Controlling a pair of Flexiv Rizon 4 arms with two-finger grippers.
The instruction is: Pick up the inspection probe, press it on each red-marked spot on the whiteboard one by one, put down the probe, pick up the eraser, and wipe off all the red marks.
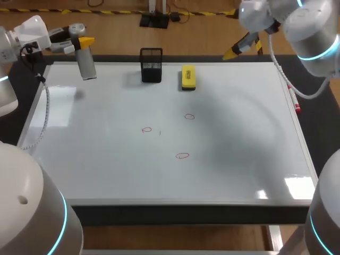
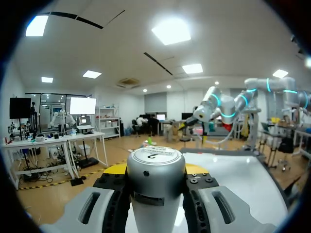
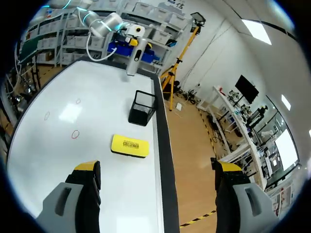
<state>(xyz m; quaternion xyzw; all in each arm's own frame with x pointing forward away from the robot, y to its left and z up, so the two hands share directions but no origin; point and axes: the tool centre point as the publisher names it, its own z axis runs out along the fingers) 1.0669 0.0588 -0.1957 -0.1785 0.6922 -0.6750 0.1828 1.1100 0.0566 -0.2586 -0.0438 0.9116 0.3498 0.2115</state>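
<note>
Whiteboard: it covers nearly the whole table; the strip by the near edge is bare white, open room for either arm.
Red marks: three small rings sit mid-board, well apart from each other, none yet wiped.
Eraser: it lies flat by the far edge, just beside the holder, out of the probe's likely path to the marks.
Holder: a black mesh cup stands upright at the far edge, apparently the probe's parking place.
Probe: a silver cylinder hangs roughly upright over the far left corner, clear of the surface judging by its shadow.
Left hand: it pinches the probe from two sides near its top, leaving the lower end free for pressing.
Right hand: fingers spread wide and empty, it hangs past the far right corner, leaving the board open.
</note>
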